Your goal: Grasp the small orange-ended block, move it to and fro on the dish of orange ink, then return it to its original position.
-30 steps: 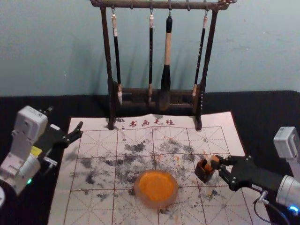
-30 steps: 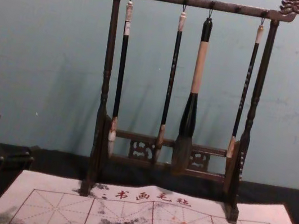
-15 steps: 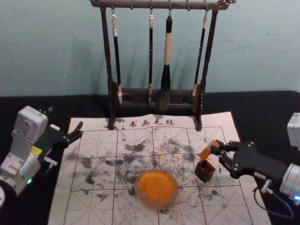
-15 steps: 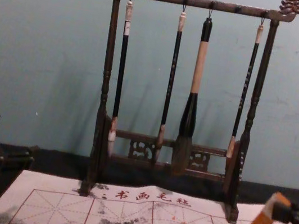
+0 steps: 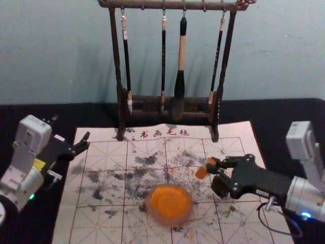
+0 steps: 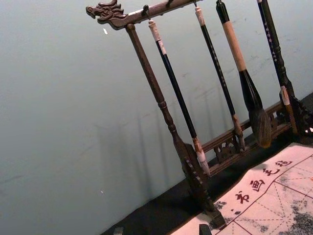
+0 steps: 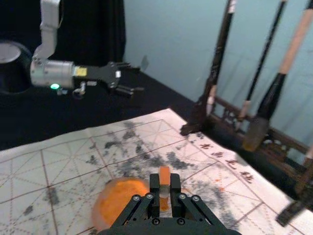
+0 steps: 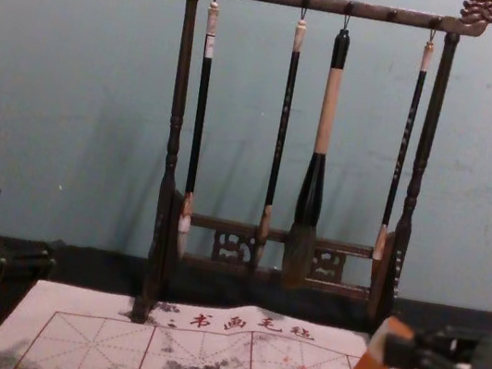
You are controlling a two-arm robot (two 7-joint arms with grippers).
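The right pincer (image 5: 213,165), right of centre in the head view, is closed on the orange-ended block (image 5: 201,172), which is tilted above the mat (image 5: 101,229), near the ink dish (image 5: 175,222) and small dark box (image 5: 219,187). Left pincer (image 5: 71,127) stands wide, frame left.

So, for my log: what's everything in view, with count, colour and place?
Wall: one, blue-grey, behind.
Table: one, black, under mat.
Brush rack: one, brown, at back.
Slim brushes: three, black-handled, hanging on rack.
Thick brush: one, black and tan, hanging among them.
Mat: one, white with red grid, mid-table.
Dish: one, pale, on mat.
Ink: one pool, orange, in dish.
Box: one, dark, right of dish.
Block: one, orange and pale, above mat.
Left gripper: one, black, at left, jaws open.
Right gripper: one, black, above mat, jaws shut on block.
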